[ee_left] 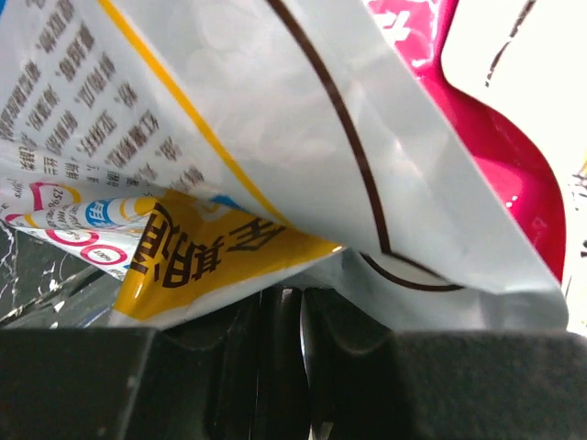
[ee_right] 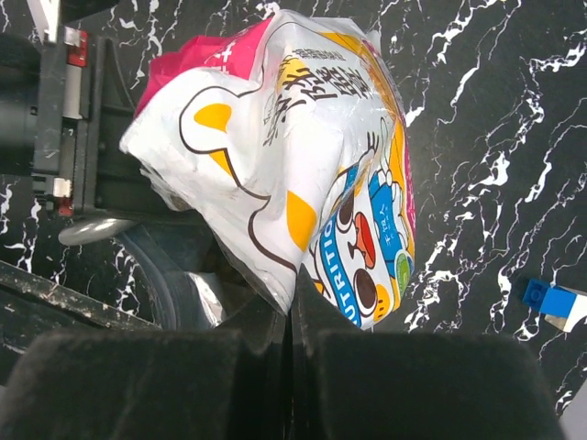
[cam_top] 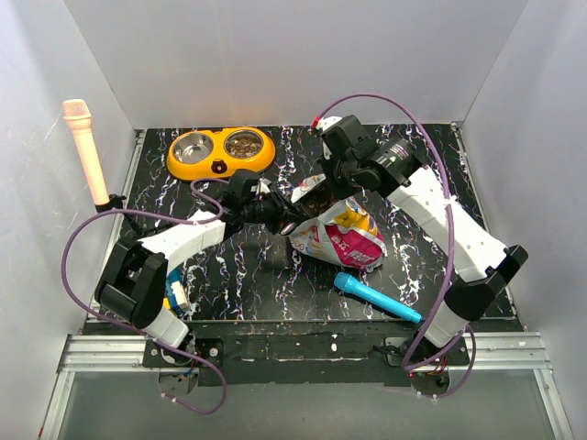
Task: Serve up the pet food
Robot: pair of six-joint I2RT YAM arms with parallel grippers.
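Right gripper [ee_right: 292, 316] clamps pouch [ee_right: 275, 147], pet food [cam_top: 318, 203] just beside it.

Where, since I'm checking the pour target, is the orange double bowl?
In the top view, the orange double bowl sits at the table's far edge, left of centre, just beyond the left gripper and the pouch's open mouth.
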